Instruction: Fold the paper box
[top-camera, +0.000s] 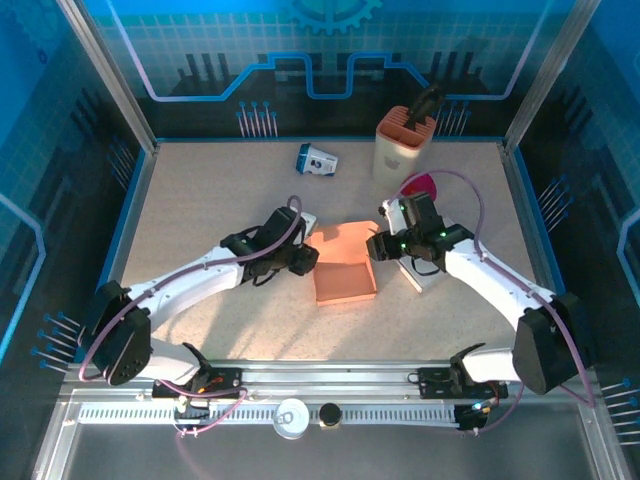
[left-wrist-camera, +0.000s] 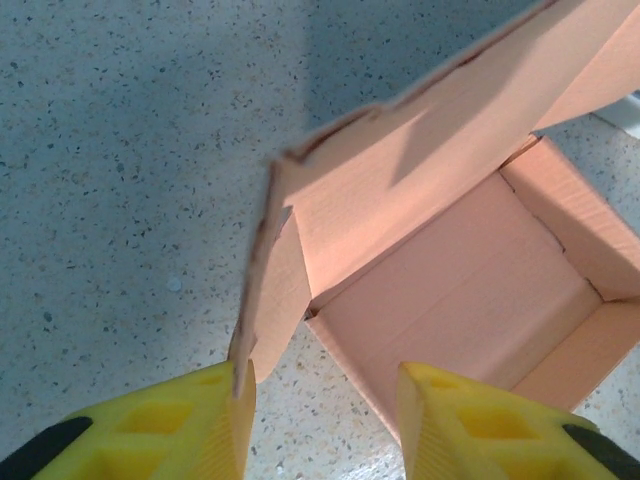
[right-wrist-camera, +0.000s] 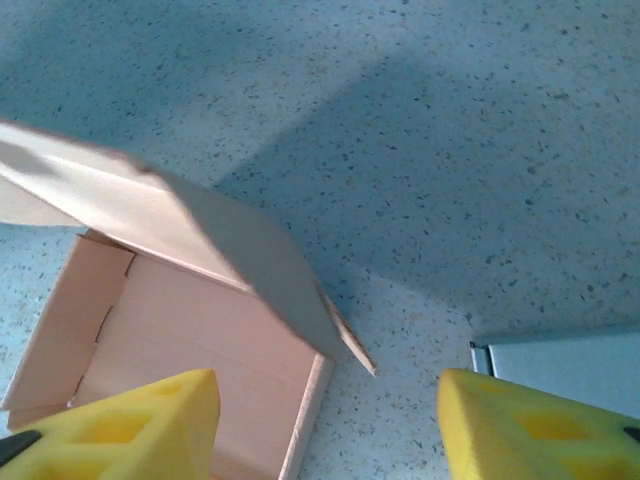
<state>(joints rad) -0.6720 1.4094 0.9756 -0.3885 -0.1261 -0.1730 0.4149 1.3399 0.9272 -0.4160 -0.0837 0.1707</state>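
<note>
The salmon paper box (top-camera: 345, 283) lies open at the table's middle, its lid (top-camera: 345, 241) raised along the far side. My left gripper (top-camera: 303, 257) is at the box's left wall and my right gripper (top-camera: 379, 246) at its right back corner. In the left wrist view the left gripper (left-wrist-camera: 322, 388) is open astride the box (left-wrist-camera: 470, 300) corner, and the lid's side flap (left-wrist-camera: 283, 290) touches the inner face of one yellow finger (left-wrist-camera: 205, 420). In the right wrist view the right gripper (right-wrist-camera: 328, 392) stands wide open, with the lid's flap corner (right-wrist-camera: 345, 343) hanging free between the fingers above the box (right-wrist-camera: 190, 340).
A white holder (top-camera: 404, 142) with a dark tool stands at the back right, a pink thing (top-camera: 422, 185) in front of it. A small blue-and-white item (top-camera: 317, 159) lies at the back. A flat white piece (top-camera: 421, 274) (right-wrist-camera: 560, 362) lies beside the box's right side.
</note>
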